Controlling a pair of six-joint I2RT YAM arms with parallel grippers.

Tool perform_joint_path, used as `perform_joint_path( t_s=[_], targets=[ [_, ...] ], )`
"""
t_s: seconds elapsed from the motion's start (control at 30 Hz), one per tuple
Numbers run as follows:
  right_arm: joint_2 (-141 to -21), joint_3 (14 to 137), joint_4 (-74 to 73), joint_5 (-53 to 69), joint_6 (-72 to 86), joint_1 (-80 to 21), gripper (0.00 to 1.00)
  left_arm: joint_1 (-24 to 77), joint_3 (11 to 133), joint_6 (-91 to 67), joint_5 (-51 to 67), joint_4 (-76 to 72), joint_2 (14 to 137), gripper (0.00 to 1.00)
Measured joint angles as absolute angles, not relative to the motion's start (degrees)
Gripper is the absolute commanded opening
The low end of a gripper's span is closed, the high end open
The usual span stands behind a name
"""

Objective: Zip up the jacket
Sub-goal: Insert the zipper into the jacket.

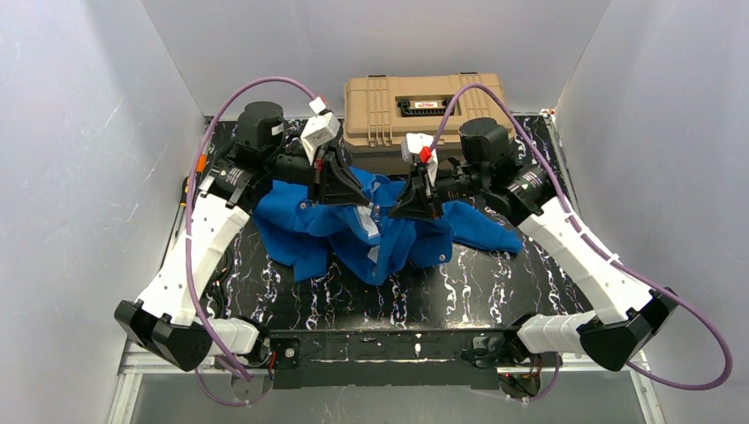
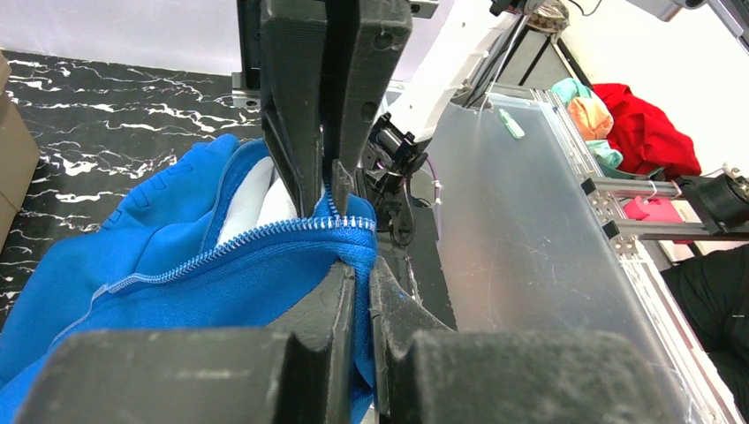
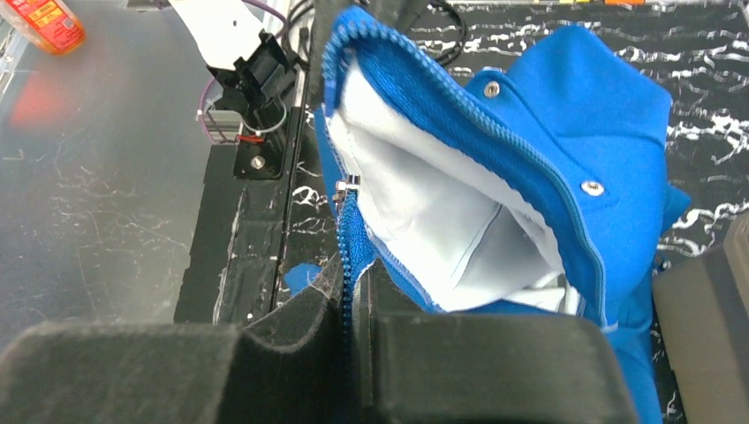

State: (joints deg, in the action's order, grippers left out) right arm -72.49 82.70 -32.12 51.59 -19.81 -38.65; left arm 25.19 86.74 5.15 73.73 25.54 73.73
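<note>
Top view: jacket (image 1: 353, 234) bunched mid-frame on worktop (image 1: 477, 283), lifted between arms.
Left wrist: left gripper (image 2: 360, 274) jaws clamped on zipper edge (image 2: 265, 234), bottom centre, tensioning teeth.
Right wrist: right gripper (image 3: 353, 283) jaws pinch opposite tape (metal slider (image 3: 346, 184), probably, just above), likely to mate halves.

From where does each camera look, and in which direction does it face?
Top external: high behind the robot, looking down and forward at the table, the jacket and a tan case; the left arm and right arm show whole.
Left wrist: on the left arm, looking along the left jaws, shut on the jacket's zipper, across the table toward the right arm.
Right wrist: on the right arm, looking along the right jaws, shut on the zipper beside the white lining, facing the left arm.
Both wrist views share the zipper and the table.
</note>
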Motion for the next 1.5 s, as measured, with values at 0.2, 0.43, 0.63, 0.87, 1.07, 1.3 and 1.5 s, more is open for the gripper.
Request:
perform_joint_path(
  t_s=[0.2, 0.43, 0.63, 0.87, 1.07, 1.3, 1.5],
  targets=[
    [-72.69, 85.25, -35.66, 46.72, -19.66, -38.79, 0.01, 25.19, 86.28, 8.51, 74.22, 27.79, 73.23, 0.0],
    [-73.47, 88.05, -37.28, 42.59, -19.22, -40.73, 0.01, 25.19, 84.79, 11.57, 74.41, 30.02, 73.12, 0.0],
    [-74.83, 88.73, -39.35, 40.75, -19.46, -43.24, 0.01, 25.19, 84.75, 13.21, 74.19, 30.7, 73.12, 0.0],
    [-75.29, 89.49, -41.98, 39.48, -19.77, -44.45, 0.01, 25.19, 84.75, 14.63, 74.11, 31.73, 73.12, 0.0],
    [-75.26, 91.09, -43.29, 38.83, -19.92, -44.45, 0.01, 25.19, 84.75, 17.21, 73.8, 33.76, 73.12, 0.0],
    [-75.29, 91.09, -43.77, 38.74, -19.92, -44.77, 0.01, 25.19, 84.75, 18.92, 73.34, 34.92, 73.12, 0.0],
    [-75.26, 91.09, -43.92, 38.83, -19.97, -45.15, 0.01, 25.19, 84.75, 19.53, 73.21, 35.0, 73.12, 0.0]
  ],
)
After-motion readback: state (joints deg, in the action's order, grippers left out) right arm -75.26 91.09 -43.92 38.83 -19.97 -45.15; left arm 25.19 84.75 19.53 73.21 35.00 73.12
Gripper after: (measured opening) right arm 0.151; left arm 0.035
